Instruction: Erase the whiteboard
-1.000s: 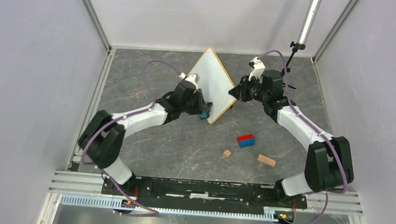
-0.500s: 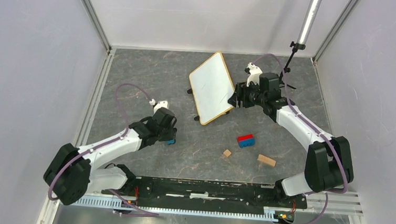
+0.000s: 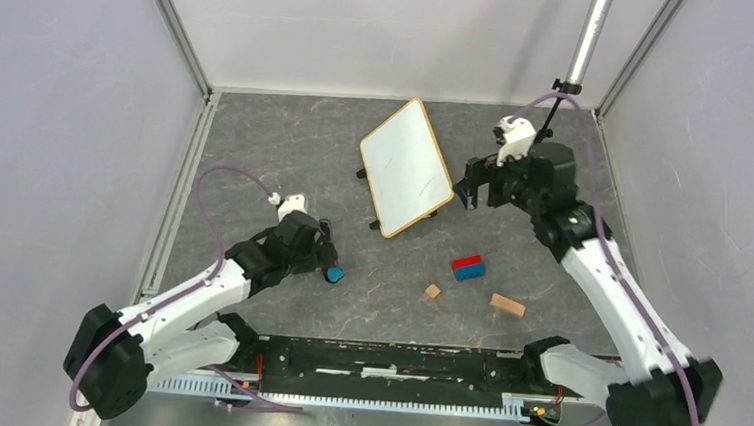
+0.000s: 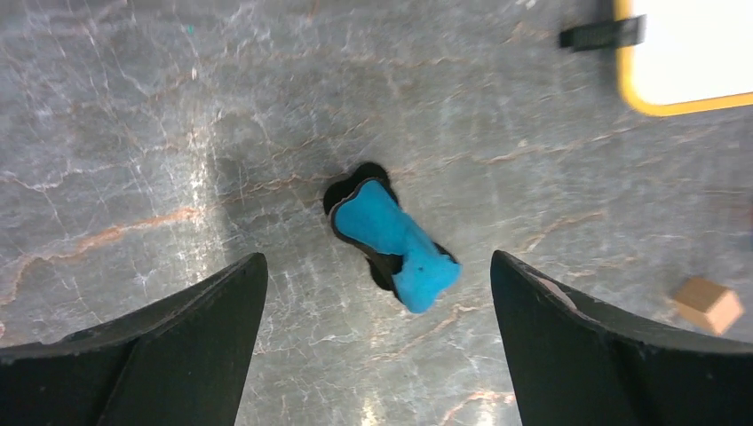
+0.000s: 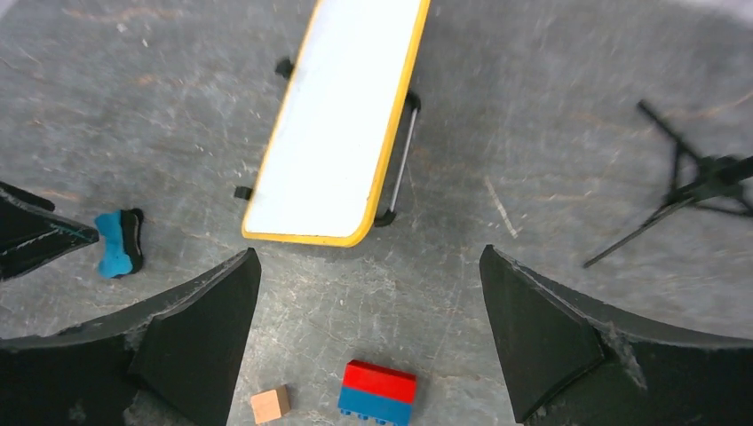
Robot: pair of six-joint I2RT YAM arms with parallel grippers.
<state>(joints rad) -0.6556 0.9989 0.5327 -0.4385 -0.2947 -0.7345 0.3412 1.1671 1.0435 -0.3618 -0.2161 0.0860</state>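
**Fig.** Two-arm rig over grey marbled table (image 3: 287, 147), top view w/ both wrist views.

**(a) L gripper** (image 4: 377, 263): jaws spread wide, nothing held. Both fingers (image 4: 169, 342) hang above the table, one either side of a blue eraser (image 4: 395, 244). The eraser is bone-shaped w/ a black underlayer and lies loose on the surface, approx. centred in the gap, touching neither finger. In top view it sits just off the gripper's tip, near-left part of the table.

**(b) R gripper** (image 5: 368, 256): jaws also wide apart, empty, touching nothing. It sits just beside the whiteboard's right edge in top view, no gap showing between them.

**(c) Whiteboard** (image 3: 406, 165): centre-rear of table, between the two arms, closer to the R one. Wooden frame w/ rounded corners, short black feet at the edges, long axis running diagonally. White face turned upward. R wrist view shows a thin bar behind its right edge; propped or flat, cannot tell.

**(d) Misc.**, near-right of board: red-and-blue brick (image 3: 467, 267), small wooden cube (image 3: 433, 291), longer wooden block (image 3: 507, 304), all apart from each other. Black tripod stand (image 5: 701, 186) at rear right.
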